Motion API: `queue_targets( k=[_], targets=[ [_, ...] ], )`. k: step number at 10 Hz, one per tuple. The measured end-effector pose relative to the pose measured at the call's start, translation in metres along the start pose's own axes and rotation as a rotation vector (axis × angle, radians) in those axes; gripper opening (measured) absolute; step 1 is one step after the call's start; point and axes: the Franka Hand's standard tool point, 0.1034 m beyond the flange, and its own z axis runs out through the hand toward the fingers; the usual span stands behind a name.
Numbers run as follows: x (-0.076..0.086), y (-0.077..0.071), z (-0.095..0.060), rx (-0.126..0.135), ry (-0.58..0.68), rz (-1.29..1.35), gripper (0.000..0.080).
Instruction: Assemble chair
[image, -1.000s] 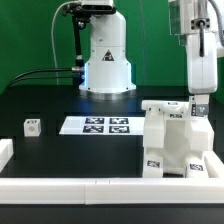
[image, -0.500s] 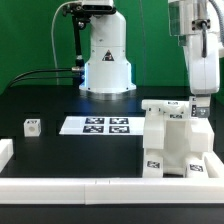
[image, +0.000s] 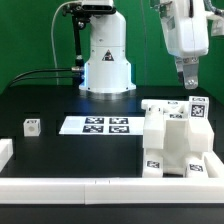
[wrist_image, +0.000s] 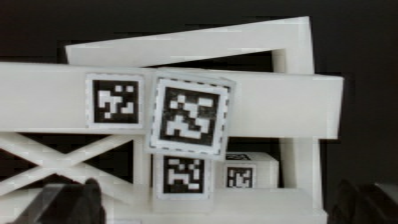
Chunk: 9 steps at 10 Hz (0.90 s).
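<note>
Showing the chair (image: 178, 140) on the black table (image: 70, 150) at the exterior view's right, beside the white rim (image: 60, 187), with the gripper (image: 188, 82) above it, jaws spread and holding nothing. The wrist view alone resolves the chair's crossed braces (wrist_image: 71, 165). Only the exterior view shows the marker board (image: 96, 125), a small tagged cube (image: 32, 126) and green backdrop (image: 30, 30).
</note>
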Motion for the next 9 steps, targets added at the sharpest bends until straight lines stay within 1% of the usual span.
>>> queue_targets(
  k=[6, 7, 8, 9],
  targets=[
    [0.0, 0.001, 0.002, -0.004, 0.003, -0.003, 0.0649],
    [0.005, 0.002, 0.002, -0.002, 0.0, -0.045, 0.0649],
    [0.025, 0.006, -0.001, 0.003, -0.007, -0.101, 0.0649],
    [0.045, 0.008, -0.008, 0.009, -0.016, -0.127, 0.0649]
  ],
)
